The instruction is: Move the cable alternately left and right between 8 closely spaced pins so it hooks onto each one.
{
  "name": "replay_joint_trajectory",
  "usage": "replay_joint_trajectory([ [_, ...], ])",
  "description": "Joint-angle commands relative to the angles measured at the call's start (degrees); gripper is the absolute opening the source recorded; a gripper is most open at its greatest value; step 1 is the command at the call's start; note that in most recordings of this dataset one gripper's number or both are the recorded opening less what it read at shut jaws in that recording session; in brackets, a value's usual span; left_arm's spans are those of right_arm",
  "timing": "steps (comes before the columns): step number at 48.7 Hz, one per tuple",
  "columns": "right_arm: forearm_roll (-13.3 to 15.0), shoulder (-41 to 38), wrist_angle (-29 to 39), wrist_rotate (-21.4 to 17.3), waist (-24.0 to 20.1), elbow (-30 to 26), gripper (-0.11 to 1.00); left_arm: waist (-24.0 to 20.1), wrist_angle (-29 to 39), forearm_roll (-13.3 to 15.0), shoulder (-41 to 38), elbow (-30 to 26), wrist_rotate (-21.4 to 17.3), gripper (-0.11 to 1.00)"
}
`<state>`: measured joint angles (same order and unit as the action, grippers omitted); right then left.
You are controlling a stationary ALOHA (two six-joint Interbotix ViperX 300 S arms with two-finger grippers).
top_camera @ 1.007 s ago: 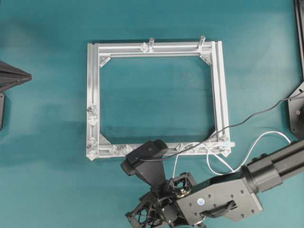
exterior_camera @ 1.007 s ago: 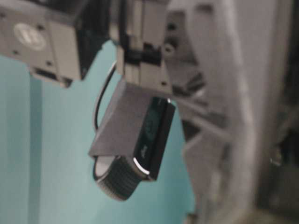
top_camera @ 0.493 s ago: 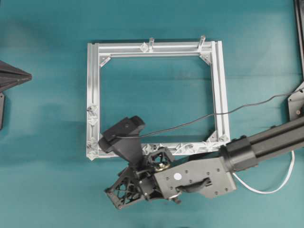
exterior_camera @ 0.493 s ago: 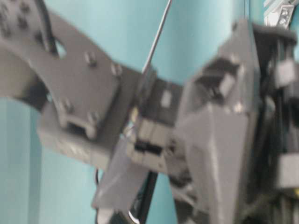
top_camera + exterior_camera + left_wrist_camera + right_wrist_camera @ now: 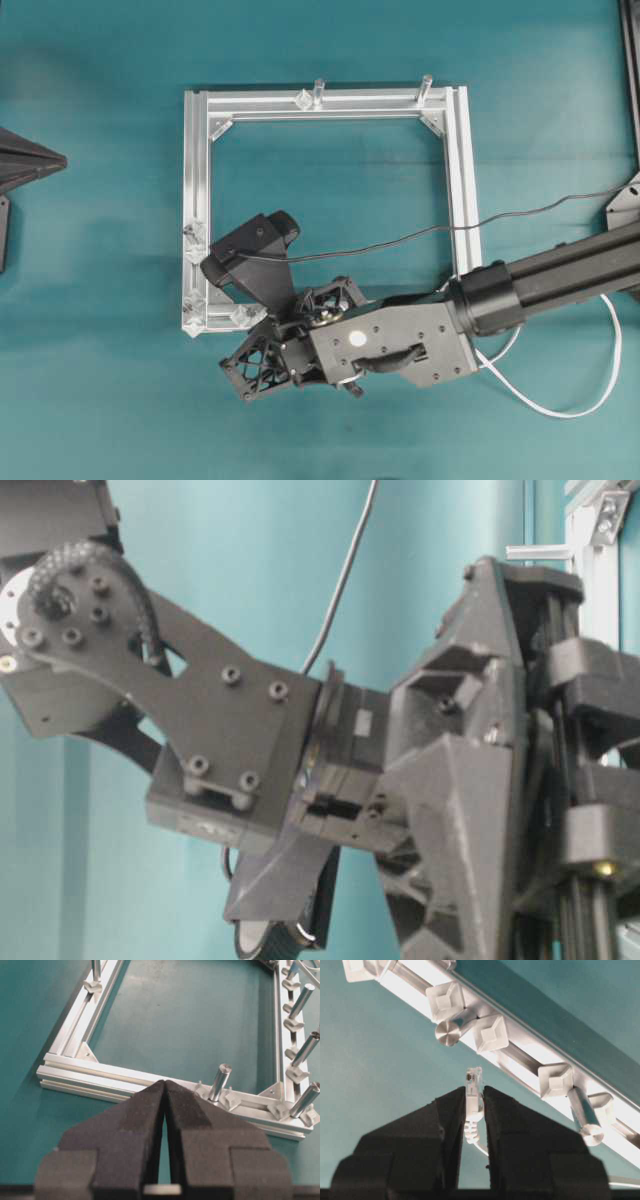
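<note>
**Plug pinched beside the frame's near rail**

The right gripper (image 5: 473, 1097) pinches the clear plug (image 5: 473, 1085) of the cable (image 5: 585, 400), its tip pointing at the aluminium frame (image 5: 197, 180) without touching. The pins (image 5: 491, 1033) sit in a row along that rail, just beyond the plug. The white cord loops on the tabletop (image 5: 100, 400) off the frame's right corner. The left gripper (image 5: 164, 1091) is pressed together, holding nothing, off the frame's left side.

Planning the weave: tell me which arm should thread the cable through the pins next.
Right. Its claw is shut on the cable at the plug, just short of the pins. The left claw is shut and empty, by another rail of the frame.
</note>
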<state>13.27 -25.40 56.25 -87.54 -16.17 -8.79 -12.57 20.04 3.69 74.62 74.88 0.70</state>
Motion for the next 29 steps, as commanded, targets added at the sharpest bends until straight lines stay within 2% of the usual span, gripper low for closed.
replay_joint_trajectory([
  [1, 0.3, 1.4, 0.1, 0.2, 0.6, -0.8, 0.13, -0.2, -0.3, 0.1, -0.4, -0.5, 0.3, 0.0],
  [29, 0.4, 1.5, 1.6, 0.2, 1.3, 0.1, 0.13, -0.2, -0.3, 0.1, -0.4, -0.5, 0.3, 0.0],
])
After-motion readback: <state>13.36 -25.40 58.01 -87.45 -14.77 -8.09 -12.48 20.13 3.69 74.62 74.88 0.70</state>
